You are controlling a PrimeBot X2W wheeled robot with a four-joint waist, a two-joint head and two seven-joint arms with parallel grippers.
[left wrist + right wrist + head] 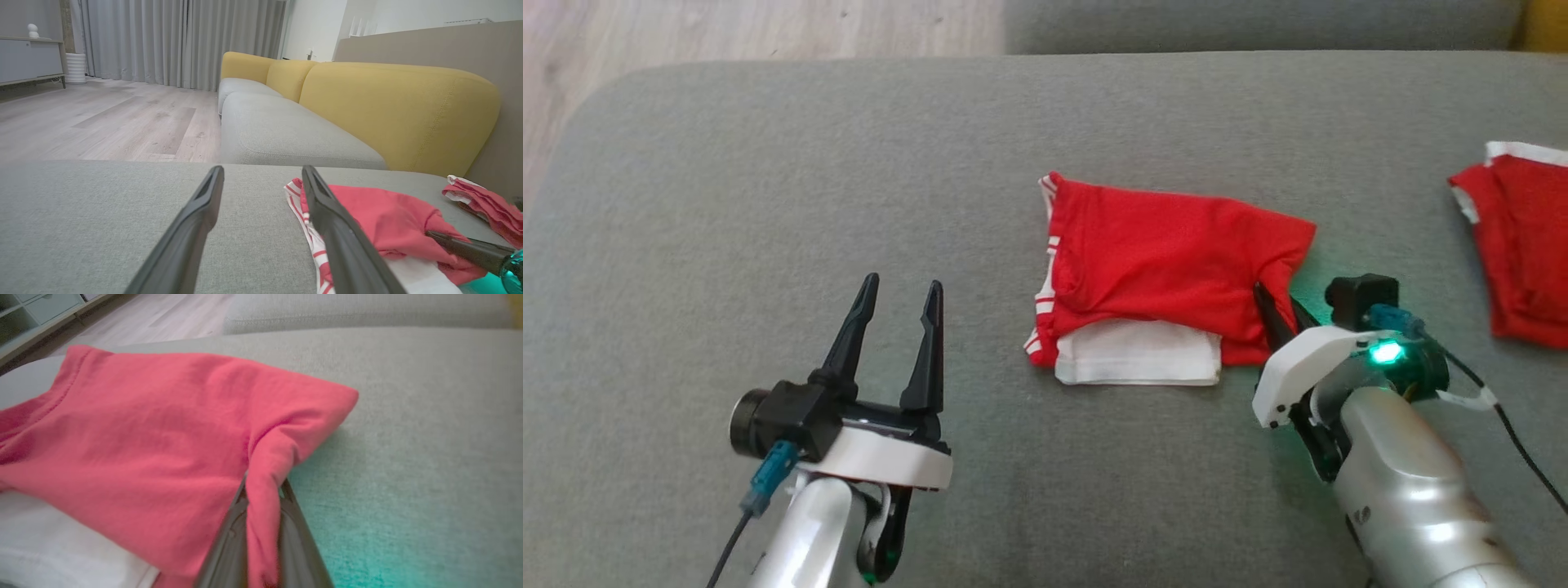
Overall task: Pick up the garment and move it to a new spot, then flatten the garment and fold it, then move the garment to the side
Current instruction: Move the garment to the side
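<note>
Right gripper (1276, 298) low, tight on edge of red garment (1168, 253); left gripper (903, 282) wide, apart.

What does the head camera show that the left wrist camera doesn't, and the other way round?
From the head: the right arm's green light and the whole left hand, open. From the left wrist: yellow sofa backs, grey curtains and a cabinet. Shared: the grey cushion, the red garment with the right hand pinching its corner, and a second red garment to its right.

No readable text or labels.
</note>
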